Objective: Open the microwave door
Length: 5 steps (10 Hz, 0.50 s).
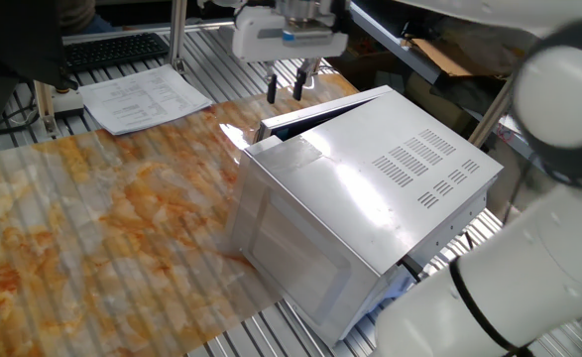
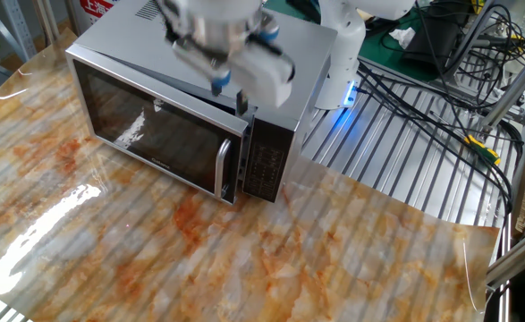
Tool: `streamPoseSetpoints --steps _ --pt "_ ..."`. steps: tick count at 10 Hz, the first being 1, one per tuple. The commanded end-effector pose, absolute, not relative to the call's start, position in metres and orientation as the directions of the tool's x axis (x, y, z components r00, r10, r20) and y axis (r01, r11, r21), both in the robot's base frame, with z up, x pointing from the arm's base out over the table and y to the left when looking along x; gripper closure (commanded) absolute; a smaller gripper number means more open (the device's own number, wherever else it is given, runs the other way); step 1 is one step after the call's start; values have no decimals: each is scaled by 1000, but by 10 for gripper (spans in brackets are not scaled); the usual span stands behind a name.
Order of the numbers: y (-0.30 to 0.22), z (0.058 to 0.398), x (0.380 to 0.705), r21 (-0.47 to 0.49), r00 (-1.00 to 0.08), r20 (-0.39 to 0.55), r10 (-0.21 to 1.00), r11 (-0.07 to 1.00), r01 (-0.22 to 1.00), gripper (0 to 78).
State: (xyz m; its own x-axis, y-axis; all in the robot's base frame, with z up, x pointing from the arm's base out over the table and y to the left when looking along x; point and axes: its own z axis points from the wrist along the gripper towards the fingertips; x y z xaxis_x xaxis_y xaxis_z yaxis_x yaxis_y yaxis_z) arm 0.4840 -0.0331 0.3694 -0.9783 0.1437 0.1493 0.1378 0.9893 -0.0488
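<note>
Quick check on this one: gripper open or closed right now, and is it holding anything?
Gripper: open, holding nothing, two fingers apart in the air above the microwave door, which stands slightly ajar.
</note>
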Motion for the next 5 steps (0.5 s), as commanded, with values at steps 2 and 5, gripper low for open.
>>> streamPoseSetpoints --steps 2,5 --pt "-36 379 456 37 -995 -47 82 996 81 763" --pt "-35 379 456 91 -995 -54 82 993 77 763"
